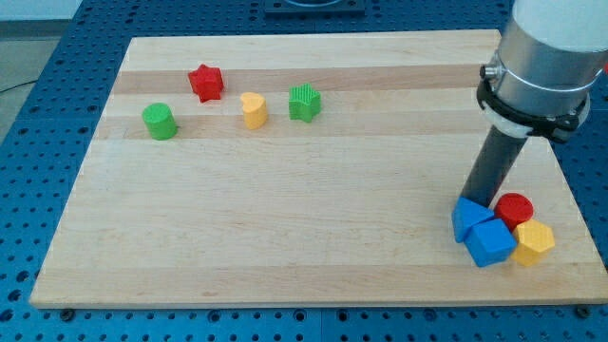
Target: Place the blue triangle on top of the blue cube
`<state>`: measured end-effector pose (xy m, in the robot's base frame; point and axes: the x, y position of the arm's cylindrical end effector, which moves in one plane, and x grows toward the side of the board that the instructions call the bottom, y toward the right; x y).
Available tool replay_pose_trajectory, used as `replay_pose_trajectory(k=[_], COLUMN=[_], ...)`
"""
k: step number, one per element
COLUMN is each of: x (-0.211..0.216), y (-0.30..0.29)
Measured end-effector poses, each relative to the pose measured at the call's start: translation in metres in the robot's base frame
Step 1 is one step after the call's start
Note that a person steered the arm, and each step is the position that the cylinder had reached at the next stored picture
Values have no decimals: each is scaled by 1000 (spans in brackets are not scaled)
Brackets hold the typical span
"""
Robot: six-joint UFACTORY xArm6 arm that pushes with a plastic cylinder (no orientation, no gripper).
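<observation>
The blue triangle (467, 218) lies near the view's bottom right, touching the blue cube (491, 242) just below and to its right. My tip (478, 201) rests at the triangle's upper edge, touching it from the view's top. The rod slants up to the silver arm body at the view's top right.
A red cylinder (516, 209) and a yellow hexagon block (534, 241) sit right of the blue pair, close to the board's right edge. A green cylinder (160, 121), red star (205, 82), yellow heart (253, 109) and green star (304, 102) lie at the upper left.
</observation>
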<state>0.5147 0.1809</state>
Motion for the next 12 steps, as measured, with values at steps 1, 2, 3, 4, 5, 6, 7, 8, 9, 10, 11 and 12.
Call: replay_pose_trajectory(k=[1, 2, 3, 4, 5, 6, 7, 8, 9, 10, 11, 12], x=[3, 6, 2, -43, -33, -11, -8, 6, 7, 11, 13, 14], y=[7, 7, 7, -3, -64, -82, -52, -37, -35, -23, -14, -14])
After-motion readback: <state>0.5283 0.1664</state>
